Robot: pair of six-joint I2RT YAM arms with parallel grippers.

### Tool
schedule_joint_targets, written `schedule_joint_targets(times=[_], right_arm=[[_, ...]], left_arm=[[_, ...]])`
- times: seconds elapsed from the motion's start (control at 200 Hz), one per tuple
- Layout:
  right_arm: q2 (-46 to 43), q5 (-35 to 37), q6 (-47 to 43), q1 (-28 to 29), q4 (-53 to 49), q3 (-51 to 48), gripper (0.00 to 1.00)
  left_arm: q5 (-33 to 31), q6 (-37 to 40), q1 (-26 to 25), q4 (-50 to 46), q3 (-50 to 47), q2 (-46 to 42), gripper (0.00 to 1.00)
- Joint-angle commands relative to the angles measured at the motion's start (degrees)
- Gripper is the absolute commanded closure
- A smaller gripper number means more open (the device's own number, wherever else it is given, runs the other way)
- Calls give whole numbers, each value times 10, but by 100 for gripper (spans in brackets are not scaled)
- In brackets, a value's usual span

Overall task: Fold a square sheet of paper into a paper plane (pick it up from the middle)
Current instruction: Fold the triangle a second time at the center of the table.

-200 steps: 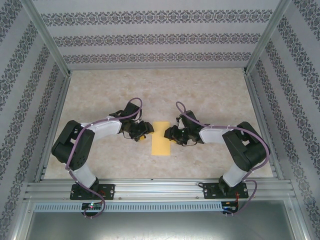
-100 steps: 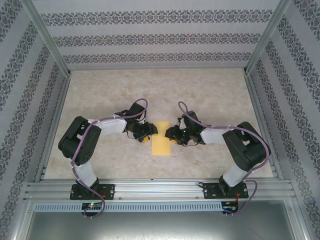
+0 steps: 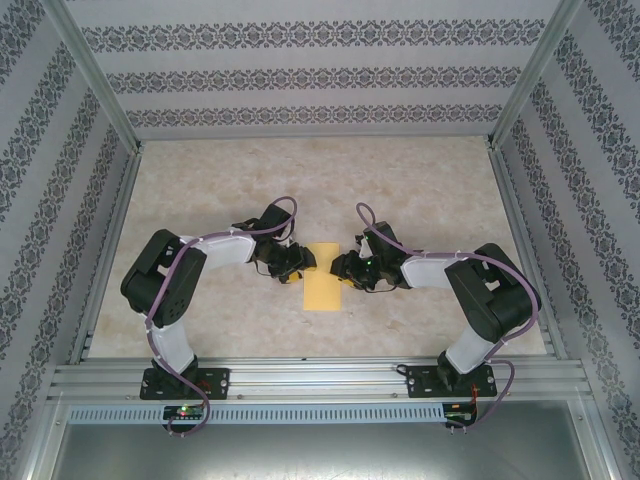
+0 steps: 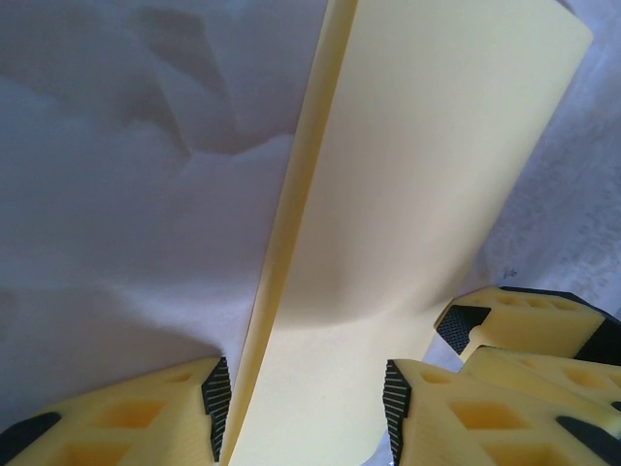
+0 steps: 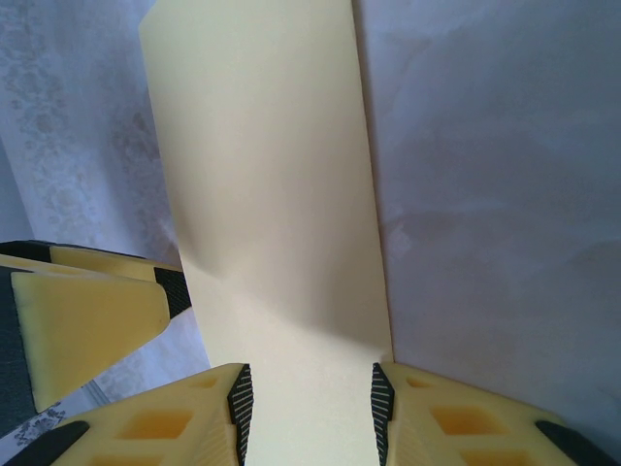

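The square sheet of paper (image 3: 322,279) is seen as a narrow yellow rectangle, flat on the beige marbled table (image 3: 420,190), midway between the two arms. A doubled edge is shown along its left side in the left wrist view (image 4: 388,223), so one half-fold is judged done. No nose corners, no wings and no pointed dart shape are seen, so most of the plane is left to fold. The far end of the strip is flanked by the left gripper (image 3: 293,262) and the right gripper (image 3: 345,268), close together. In the left wrist view the strip is framed by the left gripper's (image 4: 304,408) part-spread jaws, pads at or just beside its edges; whether it is pinched cannot be told. The same is noted for the right gripper (image 5: 306,398) around the strip (image 5: 272,194): jaws apart, grip not confirmable. No brand, label or writing is readable; the paper is plain, and only a floral pattern is seen on the walls (image 3: 300,80).
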Motion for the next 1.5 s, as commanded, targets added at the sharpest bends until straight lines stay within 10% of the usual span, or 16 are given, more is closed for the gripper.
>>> schedule_joint_targets(times=[0.0, 1.494], right_arm=[[36, 20, 1, 3, -27, -20, 59], [28, -3, 35, 4, 56, -32, 58]], left_arm=[[14, 13, -13, 21, 13, 13, 54], [40, -87, 1, 166, -51, -8, 63]])
